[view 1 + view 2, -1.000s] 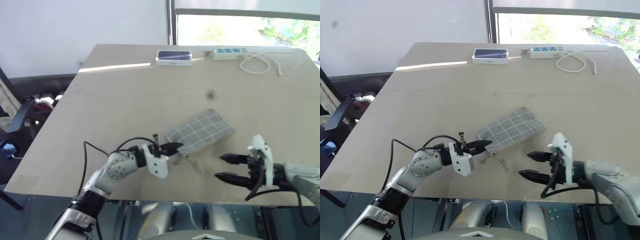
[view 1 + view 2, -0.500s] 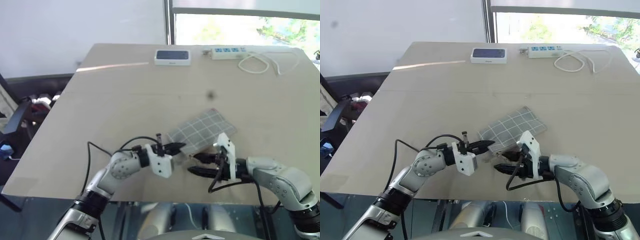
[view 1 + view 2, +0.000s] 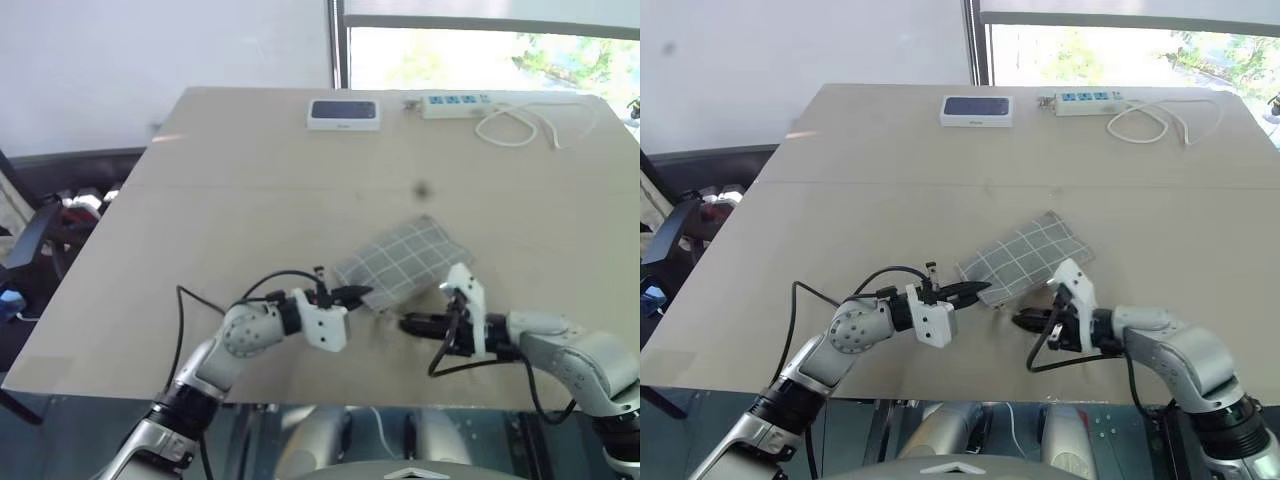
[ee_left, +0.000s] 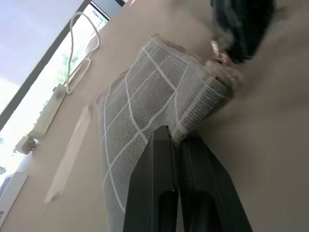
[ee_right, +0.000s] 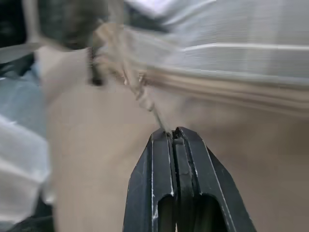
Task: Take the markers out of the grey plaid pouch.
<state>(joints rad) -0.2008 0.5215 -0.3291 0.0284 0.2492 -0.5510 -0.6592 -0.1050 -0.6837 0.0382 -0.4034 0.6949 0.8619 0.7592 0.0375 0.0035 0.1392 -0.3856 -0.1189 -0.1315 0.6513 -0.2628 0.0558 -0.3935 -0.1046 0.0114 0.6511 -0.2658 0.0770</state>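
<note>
Hands [image 3: 358,294] [image 3: 408,323] clamp pouch [image 3: 400,260] corner and, seemingly, pull.

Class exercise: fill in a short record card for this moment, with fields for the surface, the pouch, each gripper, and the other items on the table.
surface: wooden table
pouch: grey plaid pouch, flat near the front edge, no markers visible
left gripper: left gripper shut on the pouch's near corner
right gripper: right gripper shut on the zip pull
other items: white box, power strip with white cable, at the far edge
</note>
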